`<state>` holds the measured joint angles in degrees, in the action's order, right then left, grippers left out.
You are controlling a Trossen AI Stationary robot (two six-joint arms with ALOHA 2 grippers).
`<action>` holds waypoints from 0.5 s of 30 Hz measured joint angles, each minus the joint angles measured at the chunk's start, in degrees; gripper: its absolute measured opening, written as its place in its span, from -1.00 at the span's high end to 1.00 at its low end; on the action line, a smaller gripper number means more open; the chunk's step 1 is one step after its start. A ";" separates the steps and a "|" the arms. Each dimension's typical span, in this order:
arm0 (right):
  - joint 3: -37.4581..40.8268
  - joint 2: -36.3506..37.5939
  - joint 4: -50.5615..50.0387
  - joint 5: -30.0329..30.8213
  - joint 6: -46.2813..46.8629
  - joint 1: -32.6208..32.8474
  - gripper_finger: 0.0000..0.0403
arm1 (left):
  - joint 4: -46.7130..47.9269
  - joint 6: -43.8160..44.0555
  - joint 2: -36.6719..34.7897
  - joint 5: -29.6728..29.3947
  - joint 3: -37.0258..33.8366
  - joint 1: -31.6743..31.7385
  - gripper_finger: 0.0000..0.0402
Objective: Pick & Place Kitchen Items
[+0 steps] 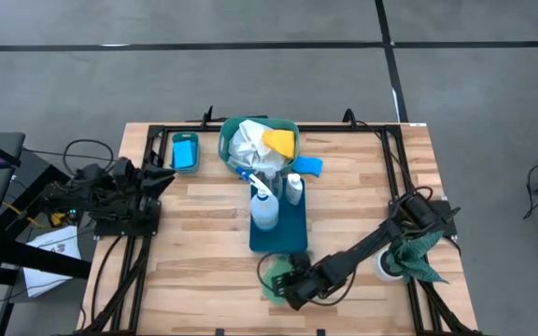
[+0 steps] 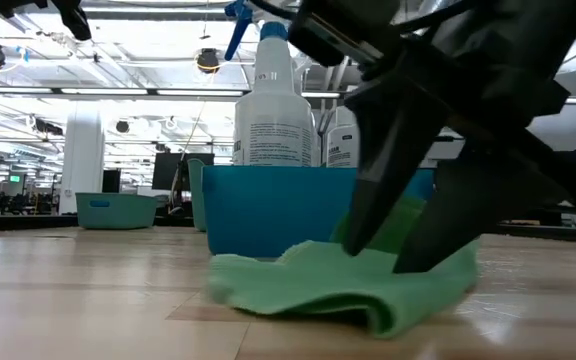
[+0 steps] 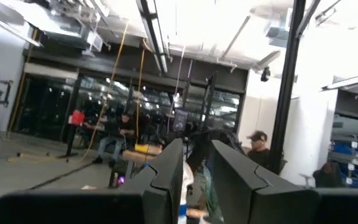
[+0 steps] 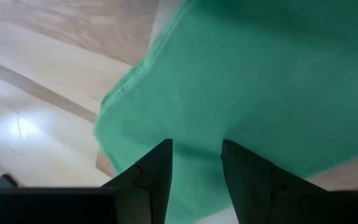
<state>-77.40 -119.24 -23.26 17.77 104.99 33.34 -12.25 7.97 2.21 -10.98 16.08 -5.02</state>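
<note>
One light-green cloth (image 2: 353,285) | rumpled, flat on table (image 2: 88,300) | right tool (image 4: 194,165) narrow, fingers on it

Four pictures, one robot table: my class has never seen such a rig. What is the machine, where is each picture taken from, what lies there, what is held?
Two dark robot arms work at a wooden table. One picture looks straight down, one looks level across the tabletop, and one camera rides on each wrist. On the table stand a teal basket with white and yellow cloths, a blue tray holding a spray bottle and a small bottle, and a blue sponge beside the basket. The right tool, fingers apart, touches a light-green cloth near the table's front edge; nothing is lifted. The left tool waits, nearly closed, at the left edge.
</note>
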 joint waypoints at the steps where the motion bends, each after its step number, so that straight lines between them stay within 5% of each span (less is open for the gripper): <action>1: -0.95 -0.64 -0.37 -0.53 -0.01 0.01 0.34 | 0.36 0.08 0.03 0.26 -0.05 -0.01 0.62; 6: -7.23 -4.42 -5.80 -2.50 -0.63 0.24 0.35 | 0.23 1.45 0.60 0.50 -0.04 0.00 0.62; 15: -24.54 -12.45 -30.90 -10.22 -5.38 0.37 0.40 | 0.23 1.53 0.71 0.86 -0.04 -0.01 0.62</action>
<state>-101.94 -131.69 -54.16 7.55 99.61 33.72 -12.02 9.50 2.92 -10.12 16.03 -5.03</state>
